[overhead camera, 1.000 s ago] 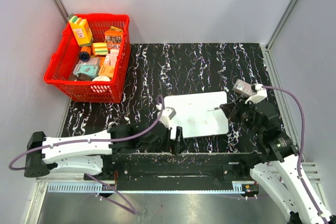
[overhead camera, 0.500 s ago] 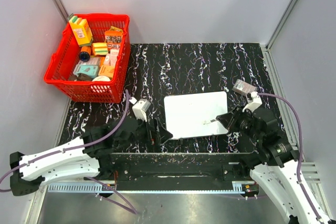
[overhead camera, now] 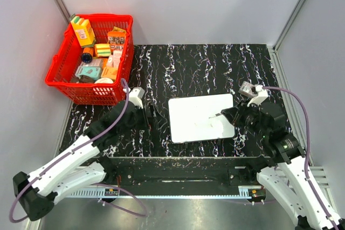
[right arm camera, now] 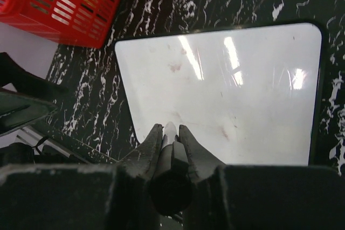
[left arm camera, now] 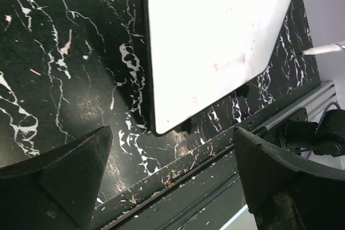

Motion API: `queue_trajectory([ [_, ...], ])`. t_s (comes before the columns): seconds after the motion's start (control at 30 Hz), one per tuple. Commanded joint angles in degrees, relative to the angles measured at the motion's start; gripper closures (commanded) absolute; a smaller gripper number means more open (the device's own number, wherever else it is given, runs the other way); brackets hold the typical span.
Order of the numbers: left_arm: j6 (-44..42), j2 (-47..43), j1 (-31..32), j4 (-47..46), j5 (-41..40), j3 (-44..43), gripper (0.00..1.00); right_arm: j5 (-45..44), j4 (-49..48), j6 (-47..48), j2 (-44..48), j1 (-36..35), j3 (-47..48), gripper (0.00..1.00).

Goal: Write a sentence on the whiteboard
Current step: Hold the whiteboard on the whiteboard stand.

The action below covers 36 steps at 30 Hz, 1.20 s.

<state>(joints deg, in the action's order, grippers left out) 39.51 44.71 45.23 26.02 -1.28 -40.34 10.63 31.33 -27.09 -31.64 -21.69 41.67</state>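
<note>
Spanning most of the top view, the black table (overhead camera: 205,63) with white veining carries everything else, and grey walls close it in on three sides. The red basket (overhead camera: 89,94) sits at the table's far left corner, filled with small colourful packages (overhead camera: 102,50). The whiteboard (overhead camera: 197,114) lies flat on the table right of centre, toward the near edge and well apart from the basket, its long side running left to right and slightly skewed. Its white face shows a few faint reddish smudges (right arm camera: 174,68) and streaks of glare; its dark rounded rim stands out against the marble pattern. The left arm reaches in from the near left, and the left gripper (overhead camera: 153,117) hangs just beside the whiteboard's left edge, apart from it, with its two dark fingers (left arm camera: 64,171) spread wide and only the table and the board's near corner showing between them. The right arm comes in from the near right, and the right gripper (overhead camera: 229,114) sits over the board's right edge, its jaws pinched on a marker (right arm camera: 170,133). The marker's pale tip points out over the white surface; whether it touches the board cannot be told.
</note>
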Motion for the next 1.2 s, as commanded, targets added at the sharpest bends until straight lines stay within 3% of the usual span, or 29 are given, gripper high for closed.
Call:
queue_trajectory([
  [0.0, -6.2, 2.9, -8.0, -5.4, 11.6, -1.3, 0.02, -0.1, -5.7, 2.7, 1.5, 0.2, 1.7, 1.0],
  [0.4, -8.7, 4.2, -22.8, -15.1, 33.0, 2.2, 0.02, 2.8, -14.8, 2.0, 0.9, 0.2, -2.0, 1.0],
  [0.63, -5.9, 2.9, -28.3, -22.0, 38.0, 6.9, 0.02, 2.2, -19.0, 1.3, -1.3, 0.2, -4.6, 1.0],
  [0.77, -4.5, 4.3, -29.3, -25.8, 39.9, 8.3, 0.02, 2.8, -21.3, 1.0, -3.0, 0.2, -5.0, 1.0],
  [1.0, -3.1, 6.3, -29.3, -43.7, 43.8, 14.1, 0.04, 4.9, -25.7, 0.9, -3.4, 0.2, -5.5, 1.0],
  [1.17, -3.2, 12.1, -29.1, -50.2, 46.5, 14.7, 0.1, 7.0, -27.4, 0.5, -7.5, 0.2, -4.7, 1.0],
])
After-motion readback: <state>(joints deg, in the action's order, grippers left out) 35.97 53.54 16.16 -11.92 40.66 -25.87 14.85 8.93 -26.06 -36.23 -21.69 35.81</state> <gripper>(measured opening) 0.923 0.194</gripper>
